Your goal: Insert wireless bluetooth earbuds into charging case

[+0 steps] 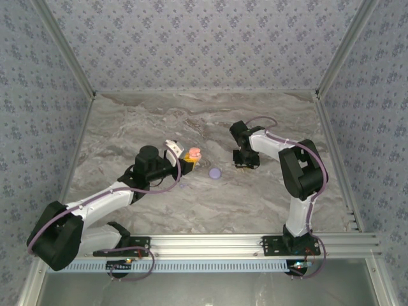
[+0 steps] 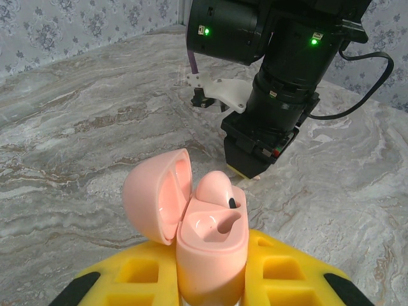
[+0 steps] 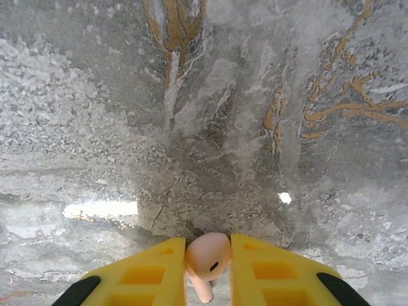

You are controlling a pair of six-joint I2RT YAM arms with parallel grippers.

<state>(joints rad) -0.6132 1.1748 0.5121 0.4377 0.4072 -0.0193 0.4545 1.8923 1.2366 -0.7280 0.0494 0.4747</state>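
Two grippers, each one clamped on a pink piece.
Left gripper (image 1: 186, 155) jaws grip the open pink charging case (image 2: 210, 242) (lid tipped to the left in its wrist view), with one earbud (image 2: 213, 190) sitting inside; right gripper (image 3: 207, 247) jaws pinch the other pale pink earbud (image 3: 205, 255) low over the marble table (image 3: 204, 95).

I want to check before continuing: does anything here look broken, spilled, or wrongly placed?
Nothing stands out. The left gripper holds the pink case, lid open, one earbud seated and one slot empty. The right gripper pinches a second pink earbud. No damage shows.
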